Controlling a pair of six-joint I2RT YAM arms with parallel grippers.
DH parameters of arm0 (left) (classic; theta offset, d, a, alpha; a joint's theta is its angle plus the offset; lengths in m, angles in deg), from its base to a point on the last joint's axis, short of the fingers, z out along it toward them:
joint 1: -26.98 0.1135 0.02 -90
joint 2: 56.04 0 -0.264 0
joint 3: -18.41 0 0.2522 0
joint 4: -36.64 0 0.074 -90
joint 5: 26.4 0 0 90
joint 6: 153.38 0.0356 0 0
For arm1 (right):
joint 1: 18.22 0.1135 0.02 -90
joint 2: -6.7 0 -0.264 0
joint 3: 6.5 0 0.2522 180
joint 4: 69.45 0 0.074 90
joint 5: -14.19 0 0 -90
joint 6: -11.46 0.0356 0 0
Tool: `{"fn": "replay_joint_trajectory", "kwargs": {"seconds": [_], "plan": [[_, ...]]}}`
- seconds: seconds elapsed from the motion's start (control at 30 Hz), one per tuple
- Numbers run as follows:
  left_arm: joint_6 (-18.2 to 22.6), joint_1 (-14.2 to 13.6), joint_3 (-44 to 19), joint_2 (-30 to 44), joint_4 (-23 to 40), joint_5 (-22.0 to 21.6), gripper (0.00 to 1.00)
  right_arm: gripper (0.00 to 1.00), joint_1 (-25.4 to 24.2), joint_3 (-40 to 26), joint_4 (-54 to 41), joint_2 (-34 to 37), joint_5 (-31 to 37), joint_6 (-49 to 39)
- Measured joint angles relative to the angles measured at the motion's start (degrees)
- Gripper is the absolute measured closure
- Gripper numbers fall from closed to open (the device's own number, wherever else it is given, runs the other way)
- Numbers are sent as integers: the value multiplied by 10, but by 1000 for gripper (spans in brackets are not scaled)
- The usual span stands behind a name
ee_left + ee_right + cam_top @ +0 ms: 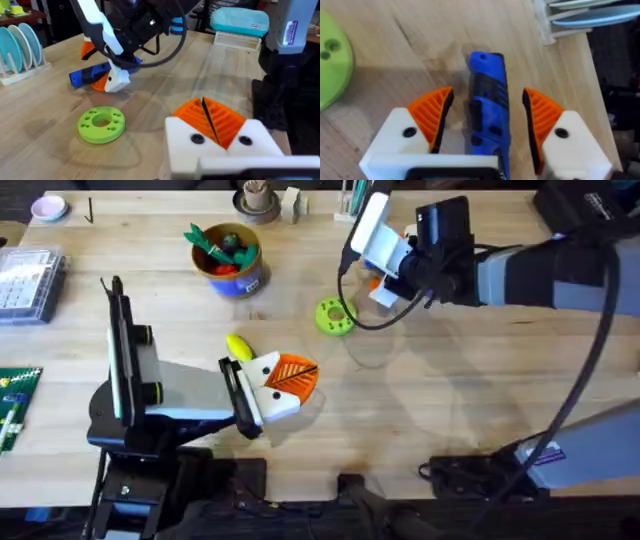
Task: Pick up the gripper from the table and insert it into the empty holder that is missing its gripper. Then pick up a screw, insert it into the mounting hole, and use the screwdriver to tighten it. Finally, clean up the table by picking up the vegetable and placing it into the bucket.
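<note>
The blue screwdriver (487,100) lies on the table between the orange pads of my right gripper (487,115), which is open and straddles it without touching. In the left wrist view the same screwdriver (90,75) shows under the right gripper (102,70). My left gripper (290,377) hovers well above the middle of the table with its pads (222,120) pressed together. The yellow vegetable (238,347) lies just behind it. The tan bucket (232,262) with a blue band stands farther back, holding red and green toys. The loose gripper piece, the holder and the screw are out of view.
A lime-green ring disc (333,316) lies between the two grippers. A brown cup of sticks (257,200) stands at the back edge. A clear parts box (25,280) and a green board (15,395) sit at the far left. A rack of teal plates (20,47) stands beyond the screwdriver.
</note>
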Motion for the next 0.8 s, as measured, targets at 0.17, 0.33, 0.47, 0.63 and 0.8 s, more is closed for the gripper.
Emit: {"fn": "replay_joint_trajectory", "kwargs": {"seconds": [0.17,0.33,0.47,0.63,0.8], "plan": [[0,0,0,0,0,0,988,152,0,0,-2,-57,0,82],[0,0,0,0,0,0,988,152,0,0,-13,-142,0,185],[0,0,0,0,0,0,828,152,5,0,-49,-211,0,252],[1,0,0,0,0,0,223,152,38,0,-125,-291,-1,289],[0,0,0,0,0,0,8,152,84,0,-190,-347,-2,302]]}}
